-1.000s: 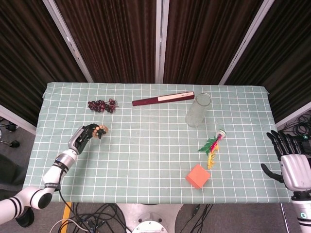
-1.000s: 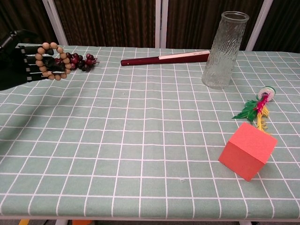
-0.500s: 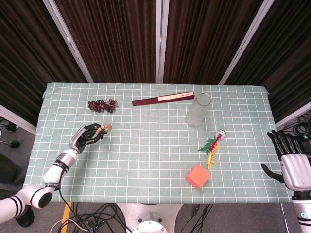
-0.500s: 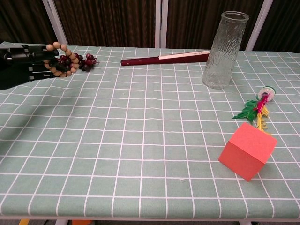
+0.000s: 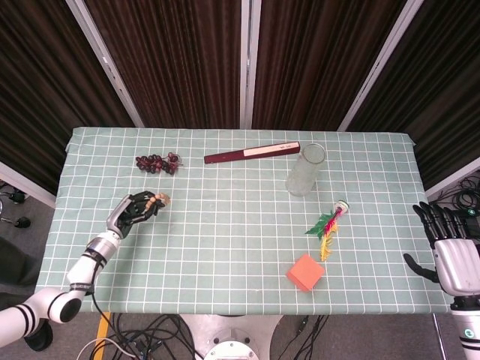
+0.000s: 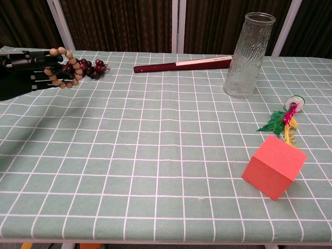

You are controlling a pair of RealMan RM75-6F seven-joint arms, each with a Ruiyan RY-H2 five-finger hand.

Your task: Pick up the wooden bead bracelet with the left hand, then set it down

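Note:
The wooden bead bracelet (image 5: 156,200) (image 6: 66,68) hangs from the fingertips of my left hand (image 5: 132,211) (image 6: 26,71), lifted above the left part of the green checked table (image 5: 240,240). The black fingers reach through the loop of light brown beads and hold it. My right hand (image 5: 452,247) hangs off the table's right edge, fingers spread and holding nothing. The chest view does not show the right hand.
Dark red grapes (image 5: 157,162) (image 6: 89,67) lie just beyond the bracelet. A closed red fan (image 5: 252,153) and a glass vase (image 5: 305,171) stand at the back. A feathered shuttlecock (image 5: 328,225) and an orange cube (image 5: 305,272) lie front right.
The left hand has kept its tilt, its fingers still pointing along the table. The bracelet still hangs at about the same height at the fingertips. The right hand stayed still.

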